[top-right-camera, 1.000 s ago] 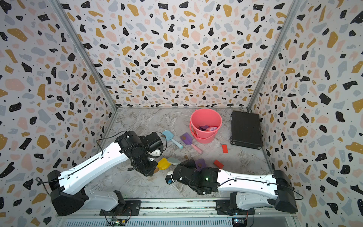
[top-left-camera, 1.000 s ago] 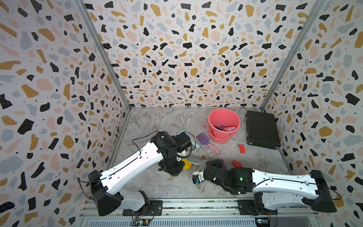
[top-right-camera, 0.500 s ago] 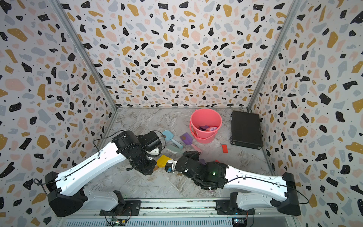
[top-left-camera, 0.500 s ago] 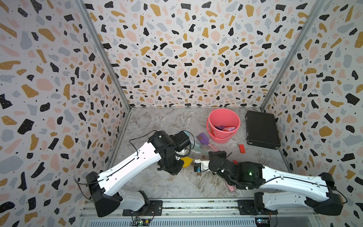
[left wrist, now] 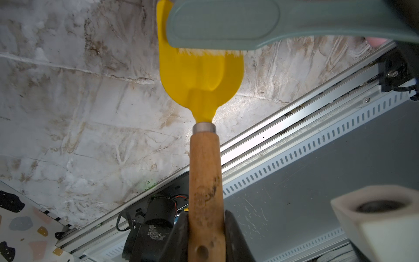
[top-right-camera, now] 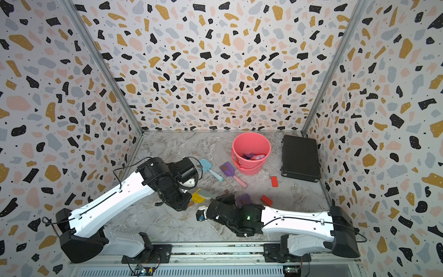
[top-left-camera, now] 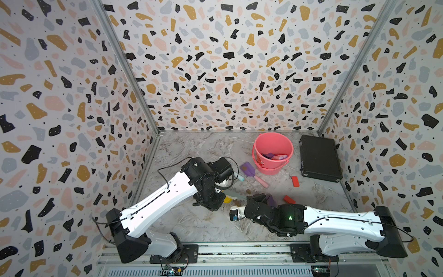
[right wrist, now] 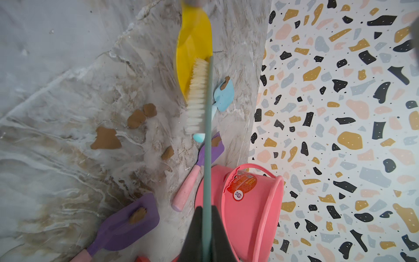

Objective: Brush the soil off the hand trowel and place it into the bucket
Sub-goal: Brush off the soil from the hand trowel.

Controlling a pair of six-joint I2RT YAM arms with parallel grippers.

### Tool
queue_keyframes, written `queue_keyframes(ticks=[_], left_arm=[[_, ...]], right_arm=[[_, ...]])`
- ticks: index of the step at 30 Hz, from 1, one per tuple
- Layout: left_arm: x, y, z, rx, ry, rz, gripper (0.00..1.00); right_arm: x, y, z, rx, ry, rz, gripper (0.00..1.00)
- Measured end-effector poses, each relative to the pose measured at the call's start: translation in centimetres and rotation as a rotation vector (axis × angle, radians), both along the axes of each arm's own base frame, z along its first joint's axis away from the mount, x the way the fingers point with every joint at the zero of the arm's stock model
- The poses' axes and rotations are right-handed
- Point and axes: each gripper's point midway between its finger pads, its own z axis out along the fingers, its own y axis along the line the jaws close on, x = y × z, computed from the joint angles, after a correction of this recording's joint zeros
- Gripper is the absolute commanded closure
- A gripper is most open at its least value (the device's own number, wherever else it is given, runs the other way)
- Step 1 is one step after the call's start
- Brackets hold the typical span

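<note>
Wood makes up the grip end of the hand trowel [left wrist: 204, 154], with a metal collar and a stiff yellow blade beyond it. From where I stand it looks light, rigid and not at all fragile, and the bare wood should give better purchase than the smooth blade. The left gripper [left wrist: 206, 226] has its fingers closed tight around the far end of that handle, holding the trowel up off the table [top-left-camera: 203, 223] near the front, between the two arms. The right gripper [right wrist: 206, 226] is clamped fully on the thin edge of the brush [left wrist: 226, 25], whose pale bristles [right wrist: 197, 95] sit at the blade's outer end, touching it as far as I can tell. What shows of the blade looks clean, though the part under the brush is hidden; brown bits of soil [right wrist: 106, 138] lie on the table below. The bucket [top-left-camera: 271, 169] stands well apart at the back, beside the black case [top-left-camera: 318, 158], with other tools already in it, so I judge the long trowel should go in blade first and tilted. Between here and there lie a purple trowel [top-left-camera: 248, 167], a blue trowel [top-right-camera: 205, 165] and red blocks [top-left-camera: 295, 181]; carrying high clears them, and the right arm must back away first.
</note>
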Motion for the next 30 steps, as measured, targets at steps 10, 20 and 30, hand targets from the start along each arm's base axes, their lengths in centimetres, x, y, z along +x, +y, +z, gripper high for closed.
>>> queue_keyframes(ticks=[10,20,30], left_arm=[[0.3,0.4,0.1,0.017,-0.026,0.001,1.00],[2.8,0.8,4.0,-0.020,-0.204,0.022,1.00],[5.9,2.1,7.5,-0.094,-0.364,0.141,1.00]], right_arm=[[2.9,-3.2,-1.1,-0.070,-0.030,-0.131,1.00],[5.6,-4.6,2.3,0.369,0.222,-0.432,1.00],[3.2,-2.3,3.4,1.028,0.860,-0.612,1.00]])
